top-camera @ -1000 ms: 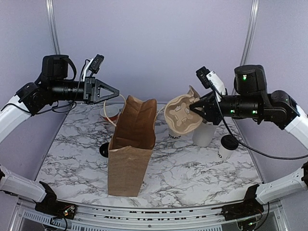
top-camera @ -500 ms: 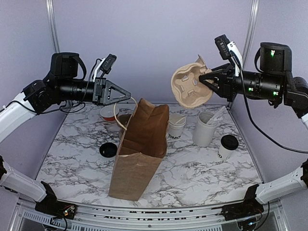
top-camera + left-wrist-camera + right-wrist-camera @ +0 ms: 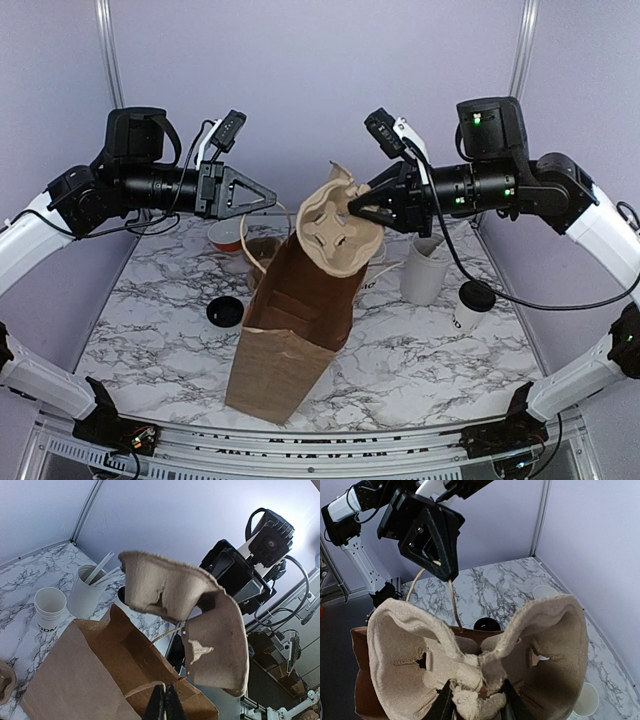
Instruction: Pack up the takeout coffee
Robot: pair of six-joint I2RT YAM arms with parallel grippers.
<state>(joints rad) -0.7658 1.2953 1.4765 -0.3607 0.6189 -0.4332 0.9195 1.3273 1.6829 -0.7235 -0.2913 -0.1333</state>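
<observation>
The takeout coffee (image 3: 470, 308), a small white cup with a black lid, stands on the table at the right, apart from both grippers. My left gripper (image 3: 264, 200) is shut on the paper handle of the brown paper bag (image 3: 290, 330) and holds it up; the bag leans right. The wrist view shows its shut fingertips (image 3: 165, 701) above the open bag (image 3: 95, 672). My right gripper (image 3: 362, 212) grips a pulp cup carrier (image 3: 338, 228) held over the bag's mouth. The right wrist view shows the carrier (image 3: 410, 655) pinched in the gripper (image 3: 477, 700).
A frosted tumbler (image 3: 424, 270) with sticks stands behind the bag at the right. A lidless white cup (image 3: 50, 607) stands beside the tumbler (image 3: 89, 594). A red-and-white bowl (image 3: 228, 236) sits at the back left. A loose black lid (image 3: 225, 311) lies left of the bag.
My right gripper has carried the cup carrier left to the bag's mouth. The bag leans a little further right. My left gripper still holds the handle.
</observation>
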